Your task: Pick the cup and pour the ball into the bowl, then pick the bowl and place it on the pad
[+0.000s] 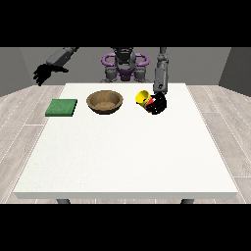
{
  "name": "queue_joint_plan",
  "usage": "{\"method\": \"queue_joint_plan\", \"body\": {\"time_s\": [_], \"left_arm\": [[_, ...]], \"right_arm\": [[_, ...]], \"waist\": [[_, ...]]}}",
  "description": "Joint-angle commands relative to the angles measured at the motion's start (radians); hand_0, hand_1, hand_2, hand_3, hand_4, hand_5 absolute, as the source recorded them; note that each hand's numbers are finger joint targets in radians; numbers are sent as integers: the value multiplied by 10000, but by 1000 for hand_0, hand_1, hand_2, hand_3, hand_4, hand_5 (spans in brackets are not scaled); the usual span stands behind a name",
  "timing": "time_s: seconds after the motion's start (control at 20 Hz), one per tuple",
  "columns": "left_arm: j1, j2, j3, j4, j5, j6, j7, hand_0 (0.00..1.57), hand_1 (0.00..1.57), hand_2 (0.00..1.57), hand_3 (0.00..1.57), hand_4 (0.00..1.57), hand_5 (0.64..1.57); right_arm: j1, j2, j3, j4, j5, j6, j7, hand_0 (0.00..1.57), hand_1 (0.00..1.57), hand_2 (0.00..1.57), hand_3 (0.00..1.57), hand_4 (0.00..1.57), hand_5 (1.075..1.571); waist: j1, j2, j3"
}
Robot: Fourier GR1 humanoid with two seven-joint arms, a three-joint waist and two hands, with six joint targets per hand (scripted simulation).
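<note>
A yellow cup (pixel 142 97) is tilted with its mouth turned toward the view's left, low over the table to the right of the bowl. The hand at the view's right (pixel 158 104) is curled round the cup's red lower part. A brown wooden bowl (pixel 104 101) stands on the table's far middle, a short gap left of the cup. A green square pad (pixel 62 107) lies flat left of the bowl. The hand at the view's left (pixel 43 74) hangs beyond the table's far left corner, fingers relaxed and holding nothing. I cannot see the ball.
The white table (pixel 127 157) stretches wide toward the camera. The robot's torso (pixel 124 66) stands behind the far edge. Wooden floor surrounds the table.
</note>
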Motion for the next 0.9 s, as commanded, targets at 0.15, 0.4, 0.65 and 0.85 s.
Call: {"method": "queue_joint_plan", "body": {"time_s": [0.15, 0.4, 0.65, 0.85], "left_arm": [[-320, -38, -1709, -363, -2041, 915, 2513, 1374, 1374, 1571, 1571, 1015, 1531], [-879, -656, -3263, -473, -3943, 1279, 4851, 1395, 1395, 1571, 1571, 1113, 1567], [-1207, -979, -4466, -279, -5905, 1450, 6590, 1346, 1346, 1571, 1571, 1048, 1569], [-861, -1725, -5072, -1146, -6570, 628, 7745, 1346, 1346, 1571, 1571, 1048, 1569]], "right_arm": [[448, -336, -227, 1952, 433, 192, -469, 0, 0, 0, 0, 0, 1558], [547, -472, -505, 3105, 557, -107, -533, 0, 0, 136, 0, 0, 1560], [662, -761, -671, 3857, 546, 137, -655, 0, 0, 0, 0, 0, 1558], [1240, -921, -949, 4816, 687, 167, -1575, 0, 0, 83, 0, 0, 1554]], "waist": [[865, -1942, -9], [1637, -2895, -8], [2146, -3300, -12], [2821, -3717, -22]]}}
